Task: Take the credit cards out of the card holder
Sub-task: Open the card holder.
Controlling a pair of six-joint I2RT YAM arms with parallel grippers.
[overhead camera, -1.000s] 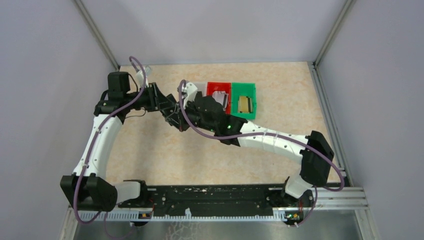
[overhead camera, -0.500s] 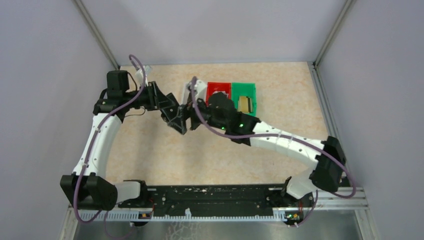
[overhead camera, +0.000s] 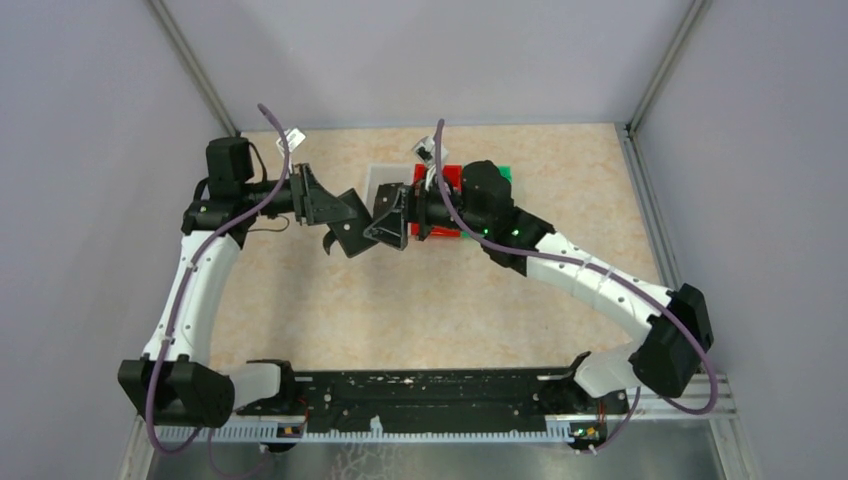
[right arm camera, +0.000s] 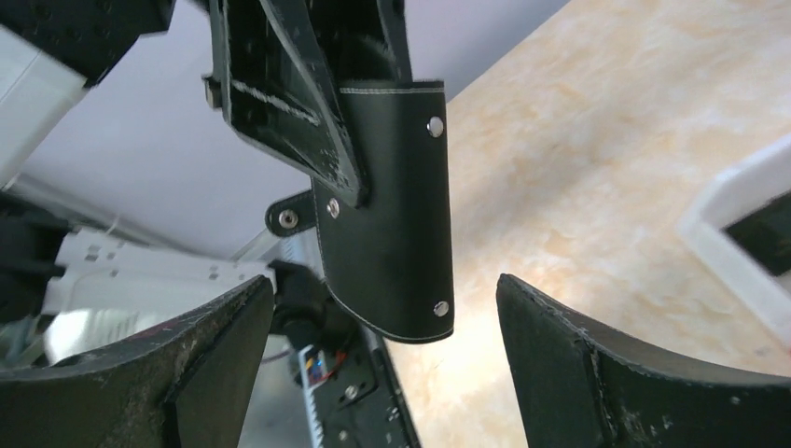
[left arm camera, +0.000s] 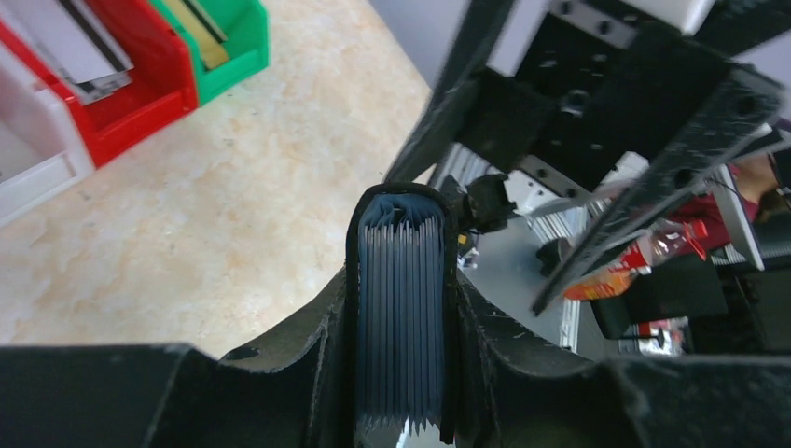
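My left gripper (left arm camera: 401,280) is shut on the black card holder (left arm camera: 403,308), which stands edge-up between its fingers with its blue-grey inner panels showing. The right wrist view shows the holder's black outer face (right arm camera: 392,205) with silver rivets, hanging just ahead of my open right gripper (right arm camera: 384,308). Nothing is between the right fingers. In the top view the two grippers, left (overhead camera: 345,228) and right (overhead camera: 392,218), meet nose to nose above the table. A silvery credit card (left arm camera: 70,47) lies in the red bin (left arm camera: 140,103) and a gold one (left arm camera: 207,23) in the green bin (left arm camera: 238,56).
A white bin (overhead camera: 383,178) stands left of the red bin (overhead camera: 445,175) and green bin (overhead camera: 506,172) at the back of the table; the right arm covers most of them. The beige tabletop (overhead camera: 300,300) is ringed by grey walls.
The right gripper has opened. The right arm has swung right over the bins and still faces the left gripper. The left gripper has shifted a little with the holder still in it.
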